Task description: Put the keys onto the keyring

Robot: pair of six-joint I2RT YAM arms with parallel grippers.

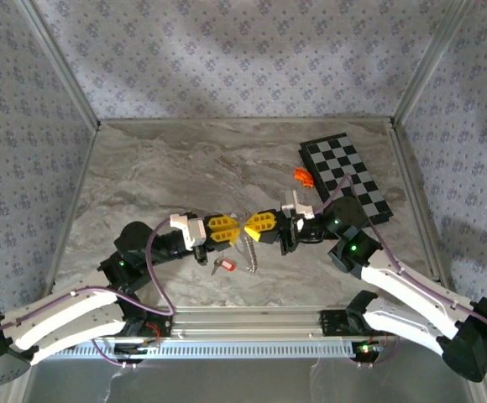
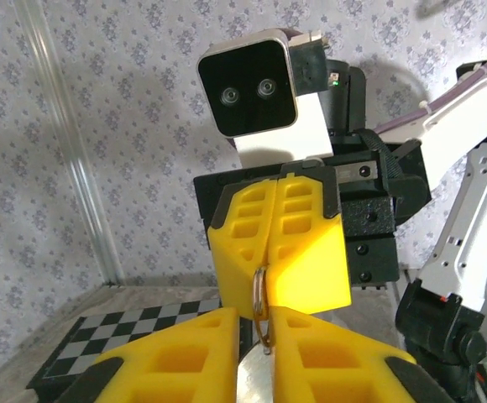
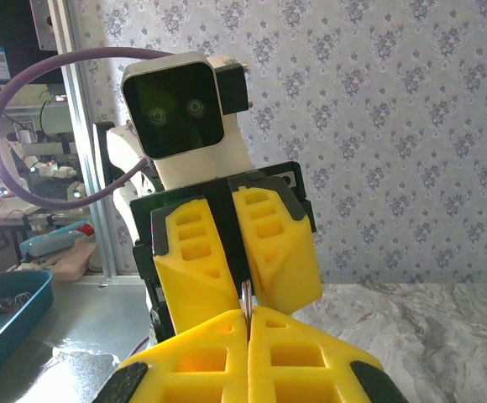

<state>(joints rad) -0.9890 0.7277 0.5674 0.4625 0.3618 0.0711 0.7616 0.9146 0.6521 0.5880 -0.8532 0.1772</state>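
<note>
My two yellow grippers meet tip to tip above the front middle of the marble table (image 1: 168,168). The right gripper (image 1: 252,227) (image 3: 248,312) is shut on the thin silvery keyring (image 2: 262,304) (image 3: 244,294), held edge-on and off the table. A pale chain (image 1: 249,252) hangs from it. The left gripper (image 1: 233,228) (image 2: 259,326) faces it with its jaws a narrow gap apart. The ring's lower part sits inside that gap, and the jaws are not pressed onto it. A small key with a red tag (image 1: 223,266) lies on the table just below the grippers.
A black-and-white checkered mat (image 1: 348,176) (image 2: 134,332) lies at the back right, with a small orange piece (image 1: 303,175) at its left edge. Patterned walls and metal posts enclose the table. A blue tray (image 3: 4,315) sits outside the left wall.
</note>
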